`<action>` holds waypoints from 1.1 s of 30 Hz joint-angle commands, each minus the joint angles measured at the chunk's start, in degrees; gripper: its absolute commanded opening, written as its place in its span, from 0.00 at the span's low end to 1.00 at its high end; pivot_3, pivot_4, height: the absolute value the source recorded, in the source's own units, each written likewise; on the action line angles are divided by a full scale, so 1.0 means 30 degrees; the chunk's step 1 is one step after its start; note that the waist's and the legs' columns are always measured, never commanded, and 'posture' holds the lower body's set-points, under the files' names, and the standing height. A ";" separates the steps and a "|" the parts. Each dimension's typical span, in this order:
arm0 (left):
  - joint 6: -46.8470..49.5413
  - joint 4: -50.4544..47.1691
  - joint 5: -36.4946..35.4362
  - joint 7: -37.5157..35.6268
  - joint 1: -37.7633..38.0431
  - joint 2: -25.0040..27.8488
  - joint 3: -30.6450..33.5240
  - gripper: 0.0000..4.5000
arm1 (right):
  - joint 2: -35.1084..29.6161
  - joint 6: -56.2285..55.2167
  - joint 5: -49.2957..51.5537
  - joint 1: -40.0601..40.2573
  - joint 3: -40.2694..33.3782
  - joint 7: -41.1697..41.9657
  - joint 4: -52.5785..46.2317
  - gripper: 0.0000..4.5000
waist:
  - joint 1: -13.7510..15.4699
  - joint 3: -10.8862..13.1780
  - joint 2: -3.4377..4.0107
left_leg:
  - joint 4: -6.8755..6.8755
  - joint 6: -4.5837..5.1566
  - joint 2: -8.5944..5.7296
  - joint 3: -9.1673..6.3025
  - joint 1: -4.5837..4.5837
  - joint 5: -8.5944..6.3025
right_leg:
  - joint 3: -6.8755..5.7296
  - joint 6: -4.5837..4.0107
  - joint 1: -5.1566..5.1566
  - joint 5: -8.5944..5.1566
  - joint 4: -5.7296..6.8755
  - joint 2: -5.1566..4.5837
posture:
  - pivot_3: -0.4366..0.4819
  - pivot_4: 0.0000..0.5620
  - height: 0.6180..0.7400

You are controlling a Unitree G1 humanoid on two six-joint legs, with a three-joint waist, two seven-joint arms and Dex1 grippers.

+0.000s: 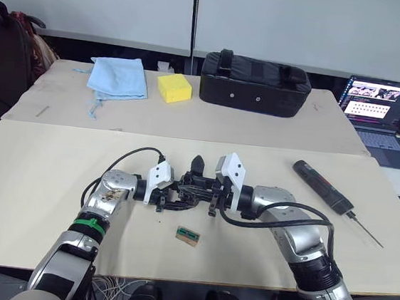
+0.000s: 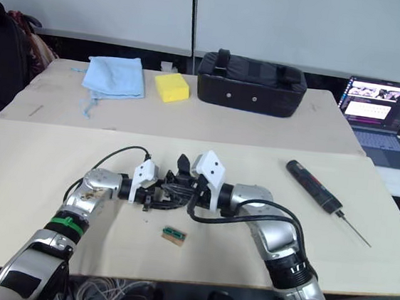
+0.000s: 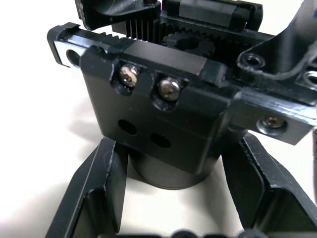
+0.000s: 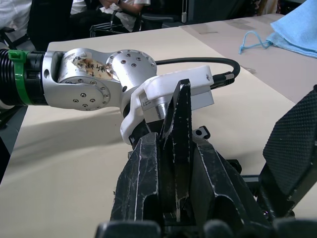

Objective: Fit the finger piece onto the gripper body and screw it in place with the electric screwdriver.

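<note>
Right now the fitting is under way: the left gripper (image 1: 168, 198) sits spread around the gripper body's (image 3: 163, 124) round base, the right gripper (image 4: 174, 198) pinches the finger piece (image 4: 179, 129) upright just beside it. Screwing remains; the electric screwdriver (image 1: 323, 186) lies untouched, well off beyond the right gripper.

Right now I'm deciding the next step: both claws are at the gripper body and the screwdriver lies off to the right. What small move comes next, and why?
Probably open the right claw to let go of the finger piece. The left claw brackets the body's round base, and the electric screwdriver lies untouched on the table, so fitting comes first.
</note>
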 commanded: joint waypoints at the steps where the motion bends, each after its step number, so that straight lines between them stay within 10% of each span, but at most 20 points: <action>1: 0.0260 -0.0319 0.0069 -0.0226 0.0365 -0.0027 -0.0410 0.50 | -0.0281 0.0859 -0.0709 0.0373 0.0352 -0.0302 0.1163 0.08 | -0.0001 -0.0006 0.0005 | -0.0001 0.0000 0.0001 0.0001 0.0004 0.0000 | 0.0000 -0.0003 0.0002 -0.0002 0.0001 0.0000 | 0.48 0.27 1.00; 12: 0.0352 -0.0513 0.0038 -0.0225 0.0532 -0.0031 -0.0438 0.50 | 0.0380 -0.0220 0.0021 -0.0032 -0.0449 -0.0254 0.0536 0.08 | -0.0017 -0.0019 0.0024 | -0.0012 -0.0001 0.0006 0.0000 0.0008 -0.0001 | -0.0001 -0.0008 0.0000 -0.0005 0.0000 0.0000 | 0.48 0.27 1.00; 23: 0.0657 -0.0779 -0.0080 -0.0141 0.0794 0.0180 -0.0279 0.50 | 0.0754 -0.3476 0.0799 0.0347 -0.1595 0.0923 -0.0078 0.99 | -0.0005 -0.0016 0.0022 | -0.0028 -0.0002 -0.0001 0.0002 -0.0047 -0.0001 | -0.0002 0.0015 -0.0049 -0.0003 -0.0013 0.0001 | 0.48 0.27 1.00; 30: 0.0840 -0.0644 -0.0147 -0.0125 0.0742 0.0225 -0.0139 0.50 | 0.0991 -0.4599 0.1996 0.0470 -0.2451 0.1768 -0.0883 0.99 | -0.0005 -0.0017 0.0023 | -0.0035 -0.0002 0.0004 0.0000 -0.0038 -0.0001 | -0.0005 0.0003 -0.0047 -0.0010 -0.0011 0.0002 | 0.48 0.27 1.00; 33: 0.0710 -0.0457 -0.0151 0.0291 0.0586 0.0216 0.0124 0.82 | 0.0880 -0.4855 0.2295 0.0449 -0.2881 0.1824 -0.1314 1.00 | -0.0005 -0.0016 0.0023 | -0.0036 -0.0002 0.0005 0.0001 -0.0039 -0.0002 | -0.0006 0.0002 -0.0049 -0.0011 -0.0012 0.0001 | 0.48 0.27 1.00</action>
